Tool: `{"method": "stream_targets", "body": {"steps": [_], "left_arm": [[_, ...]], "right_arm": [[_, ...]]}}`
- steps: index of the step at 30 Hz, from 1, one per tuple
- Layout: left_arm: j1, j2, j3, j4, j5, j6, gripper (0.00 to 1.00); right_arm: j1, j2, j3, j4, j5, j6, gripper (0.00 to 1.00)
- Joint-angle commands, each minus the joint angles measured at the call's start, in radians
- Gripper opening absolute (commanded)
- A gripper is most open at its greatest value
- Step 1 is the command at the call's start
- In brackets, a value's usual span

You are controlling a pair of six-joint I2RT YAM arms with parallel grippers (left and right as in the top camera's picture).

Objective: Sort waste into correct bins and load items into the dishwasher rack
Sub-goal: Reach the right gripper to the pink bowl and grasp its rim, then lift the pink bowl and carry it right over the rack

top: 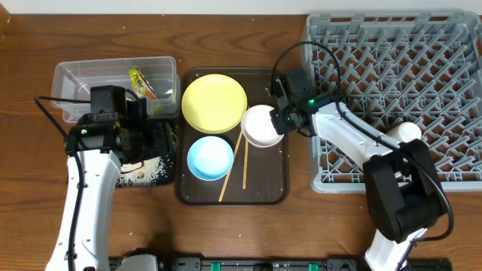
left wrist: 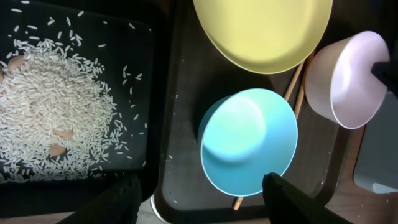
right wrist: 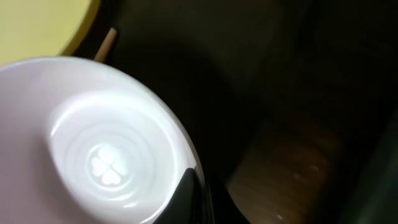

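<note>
Holding rice grains (left wrist: 56, 106), black tray (left wrist: 140, 51) sits near tub (top: 75, 75) holding wrapper (top: 140, 81).

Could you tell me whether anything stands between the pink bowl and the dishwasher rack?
Nothing visible blocks it. The right gripper is shut on the rim of the pink bowl; only the edge of the brown tray and a strip of table lie between it and the dishwasher rack.

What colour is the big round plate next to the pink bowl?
The plate is yellow; the overhead view shows it best.
</note>
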Motion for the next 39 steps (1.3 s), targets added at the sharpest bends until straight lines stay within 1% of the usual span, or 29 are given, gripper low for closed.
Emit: {"method": "stream_targets", "body": {"steps": [1,5,9,12,16,20,23,30,34,39], "left_arm": [[0.002,-0.007,-0.011,-0.003,-0.012,0.010,0.65],[0.002,-0.007,-0.011,-0.003,-0.013,0.010,0.65],[0.002,-0.007,-0.011,-0.002,-0.012,0.010,0.65],[0.002,-0.007,-0.011,-0.002,-0.012,0.010,0.65],[0.002,-0.007,-0.011,-0.003,-0.012,0.010,0.65],[0.002,-0.007,-0.011,-0.003,-0.012,0.009,0.66],[0.002,-0.007,-0.011,-0.003,-0.012,0.010,0.66],[0.002,-0.007,-0.011,-0.003,-0.012,0.010,0.65],[0.002,-0.007,-0.011,-0.003,-0.012,0.009,0.65],[0.002,-0.007,-0.011,-0.003,-0.012,0.009,0.66]], "right_arm": [[-0.010,-0.111,0.043,0.004,0.145,0.005,0.01],[-0.021,-0.220,0.054,0.079,0.293,-0.014,0.01],[-0.043,-0.290,0.054,0.180,0.359,-0.096,0.01],[-0.070,-0.299,0.054,0.249,0.422,-0.151,0.01],[-0.112,-0.286,0.054,0.351,0.571,-0.238,0.01],[-0.161,-0.257,0.054,0.500,0.703,-0.337,0.01],[-0.195,-0.215,0.054,0.615,0.716,-0.448,0.01],[-0.231,-0.074,0.054,0.785,0.787,-0.642,0.01],[-0.240,0.006,0.054,0.848,0.795,-0.691,0.01],[-0.240,0.064,0.054,0.909,0.795,-0.706,0.01]]}}
